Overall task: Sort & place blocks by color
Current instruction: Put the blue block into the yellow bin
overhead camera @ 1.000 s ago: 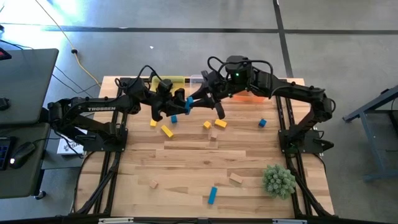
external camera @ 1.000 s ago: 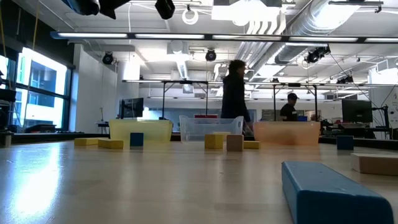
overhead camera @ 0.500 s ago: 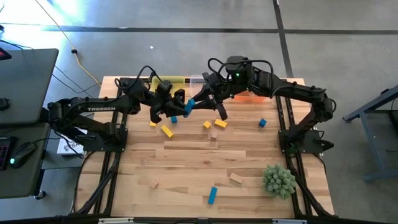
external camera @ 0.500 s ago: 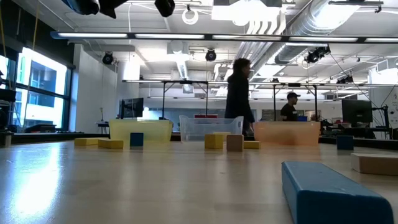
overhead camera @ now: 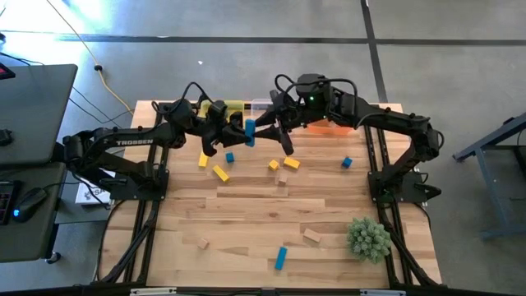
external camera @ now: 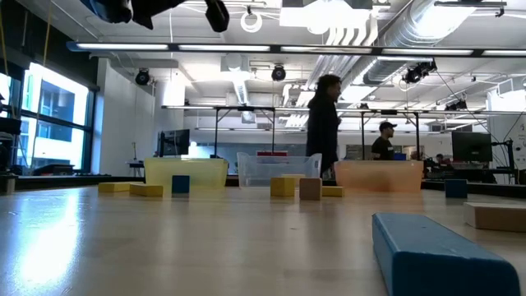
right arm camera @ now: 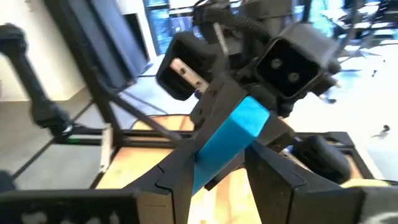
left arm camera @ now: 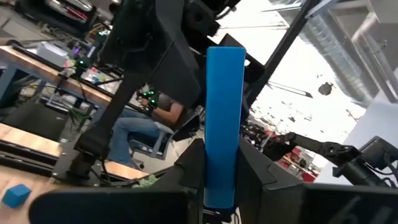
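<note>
A blue bar (overhead camera: 249, 131) hangs in the air over the far middle of the table, between my two grippers. My left gripper (overhead camera: 239, 133) comes at it from the left and is shut on it. My right gripper (overhead camera: 268, 131) comes from the right and is open, one finger on either side of the bar's (right arm camera: 227, 146) other end; whether a finger touches it I cannot tell. Other blocks lie flat on the table: yellow ones (overhead camera: 220, 173), a blue cube (overhead camera: 230, 156), tan ones (overhead camera: 311, 236) and a second blue bar (overhead camera: 280, 257). My left gripper pinches the blue bar's one end (left arm camera: 221, 186) between its two fingers, which lie along the bar's broad faces. The fingers come nearly level from the table's left. The rest of the bar (left arm camera: 224, 99) sticks out past the fingertips, lifted clear of the table.
Three small bins stand along the far edge: yellow (overhead camera: 233, 106), clear (overhead camera: 260, 104) and orange (overhead camera: 329, 127). A spiky green plant ball (overhead camera: 367, 238) sits at the near right. People show in the room beyond the table (external camera: 325, 123).
My left gripper has shut on the blue bar, staying in place. The bar has turned in the air from slanting across the table to pointing nearly from the near edge to the far edge. A person has walked to the right behind the table.
</note>
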Motion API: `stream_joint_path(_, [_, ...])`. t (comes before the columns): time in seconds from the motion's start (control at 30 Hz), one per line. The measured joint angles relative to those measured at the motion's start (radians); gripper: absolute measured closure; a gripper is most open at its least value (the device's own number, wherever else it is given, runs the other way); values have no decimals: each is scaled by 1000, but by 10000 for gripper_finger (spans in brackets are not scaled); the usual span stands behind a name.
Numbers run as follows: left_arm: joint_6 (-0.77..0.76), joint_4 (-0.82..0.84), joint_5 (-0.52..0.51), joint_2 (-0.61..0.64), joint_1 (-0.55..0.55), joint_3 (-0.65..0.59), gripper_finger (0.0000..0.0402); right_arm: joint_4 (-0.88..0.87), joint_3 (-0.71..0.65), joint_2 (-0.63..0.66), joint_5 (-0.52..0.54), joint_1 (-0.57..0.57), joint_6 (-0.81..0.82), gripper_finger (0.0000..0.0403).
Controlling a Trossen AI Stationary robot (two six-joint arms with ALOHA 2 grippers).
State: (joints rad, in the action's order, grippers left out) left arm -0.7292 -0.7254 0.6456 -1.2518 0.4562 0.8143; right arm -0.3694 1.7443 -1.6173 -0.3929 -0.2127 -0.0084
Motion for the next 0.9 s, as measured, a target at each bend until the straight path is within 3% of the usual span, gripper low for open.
stream_joint_path(0.23, [41, 72, -11, -1, 69, 0, 370, -9, 0, 37, 61, -53, -46, 274])
stream_joint_path(0.4, [150, 219, -84, -1, 133, 0, 370, -54, 1, 56, 52, -98, -53, 274])
stream_joint_path(0.57, [286, 423, -213, -1, 195, 0, 370, -143, 1, 60, 53, -141, -79, 273])
stream_joint_path(0.9, [471, 786, -610, -15, 331, 0, 370, -259, 1, 60, 51, -193, -203, 273])
